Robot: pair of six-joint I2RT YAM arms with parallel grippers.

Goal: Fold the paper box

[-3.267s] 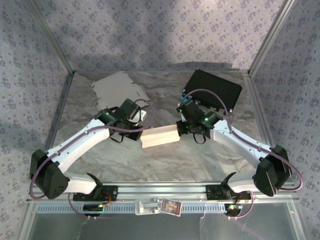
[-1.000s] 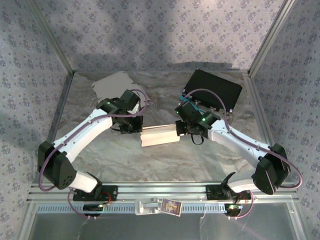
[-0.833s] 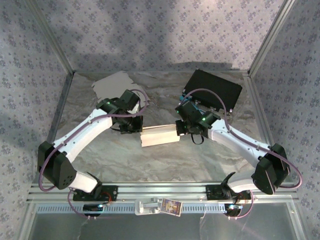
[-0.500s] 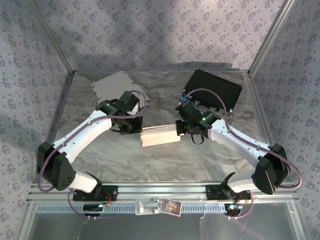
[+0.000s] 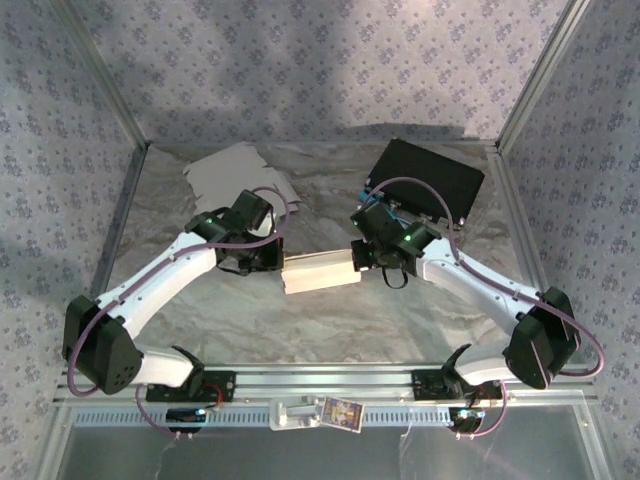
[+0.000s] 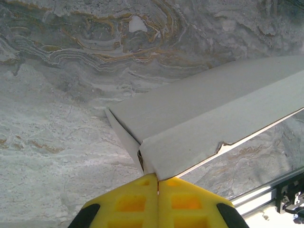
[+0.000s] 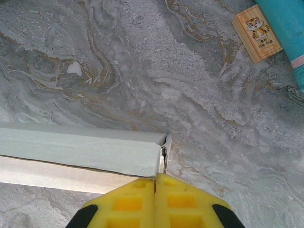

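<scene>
The pale paper box (image 5: pixel 320 272) lies partly folded as a long bar on the marbled table, between both arms. My left gripper (image 5: pixel 277 264) is at its left end. In the left wrist view the yellow fingers (image 6: pixel 128 202) are pressed together, and the left gripper (image 6: pixel 157 178) tips touch the box's folded corner (image 6: pixel 190 142). My right gripper (image 5: pixel 358 260) is at the box's right end. In the right wrist view the right gripper (image 7: pixel 155 177) is shut, its tips against the box end (image 7: pixel 95 154), where a small flap (image 7: pixel 166 143) stands loose.
A flat grey cardboard blank (image 5: pixel 228 172) lies at the back left. A black tray (image 5: pixel 428 178) sits at the back right. The right wrist view has a small tiger-printed block (image 7: pixel 257 32) and a teal object (image 7: pixel 287 28) beyond the box.
The left gripper has turned almost in place. The box and the right arm have barely moved.
</scene>
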